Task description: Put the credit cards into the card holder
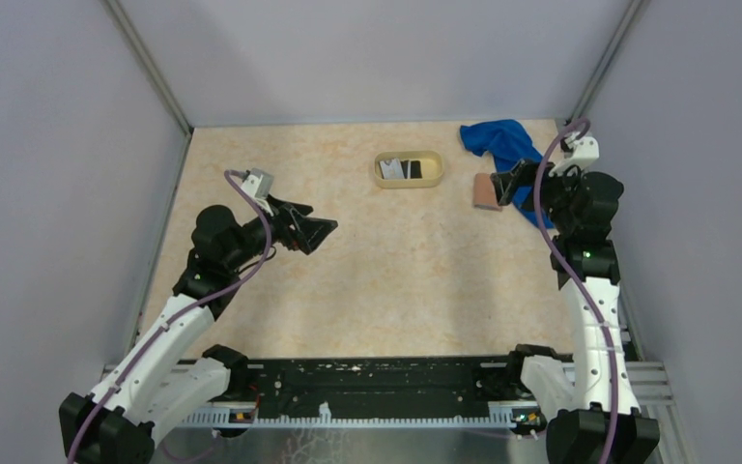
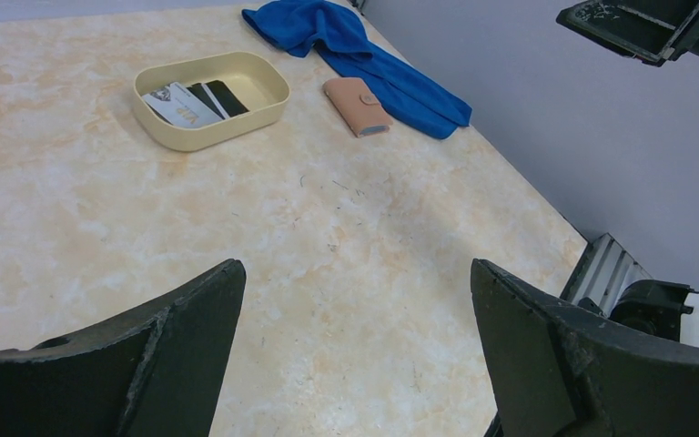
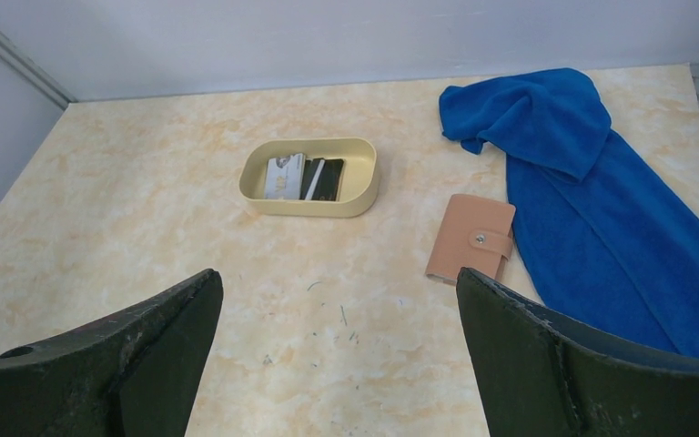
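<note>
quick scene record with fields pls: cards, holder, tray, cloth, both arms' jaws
credit cards: in the tray, one white and one black showing, full count unclear
tray: pale yellow, oval, on the table, far middle
blue cloth: crumpled, far right corner
card holder: tan, snapped shut, flat on the table right beside the blue cloth
left jaws: open, empty, raised over the table's left side
right jaws: open, empty, raised near the card holder
progress: no card picked up yet
</note>
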`<control>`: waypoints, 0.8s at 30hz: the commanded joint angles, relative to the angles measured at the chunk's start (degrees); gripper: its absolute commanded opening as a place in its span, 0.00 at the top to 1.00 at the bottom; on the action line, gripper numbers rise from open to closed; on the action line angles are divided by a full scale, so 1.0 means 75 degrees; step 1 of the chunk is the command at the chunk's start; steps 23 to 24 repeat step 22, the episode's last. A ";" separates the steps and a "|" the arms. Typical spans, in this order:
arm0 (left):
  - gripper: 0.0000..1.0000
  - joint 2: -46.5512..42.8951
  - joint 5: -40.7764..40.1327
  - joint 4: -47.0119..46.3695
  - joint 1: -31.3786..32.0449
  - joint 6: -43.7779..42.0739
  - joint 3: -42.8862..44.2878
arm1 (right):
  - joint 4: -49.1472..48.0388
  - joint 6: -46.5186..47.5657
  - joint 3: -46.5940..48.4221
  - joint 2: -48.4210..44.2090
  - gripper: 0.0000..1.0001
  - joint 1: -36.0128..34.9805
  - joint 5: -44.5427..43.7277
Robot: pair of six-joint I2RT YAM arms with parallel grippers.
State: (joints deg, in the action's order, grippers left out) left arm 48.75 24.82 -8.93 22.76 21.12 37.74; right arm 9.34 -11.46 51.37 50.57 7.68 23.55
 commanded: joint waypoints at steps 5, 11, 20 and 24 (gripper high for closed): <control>0.01 -0.0145 -0.0086 -0.0006 -0.0012 -0.0130 -0.0063 | -0.0337 0.0168 0.0012 0.0066 0.02 0.0030 -0.0134; 0.01 -0.0157 -0.0097 -0.0005 -0.0012 -0.0145 -0.0064 | -0.0338 0.0180 0.0017 0.0067 0.02 0.0030 -0.0187; 0.01 -0.0192 -0.0094 0.0007 -0.0012 -0.0157 -0.0088 | -0.0338 0.0241 0.0030 0.0075 0.02 0.0030 -0.0271; 0.01 -0.0205 -0.0094 0.0007 -0.0013 -0.0158 -0.0098 | -0.0365 0.0298 0.0006 0.0121 0.02 0.0030 -0.0340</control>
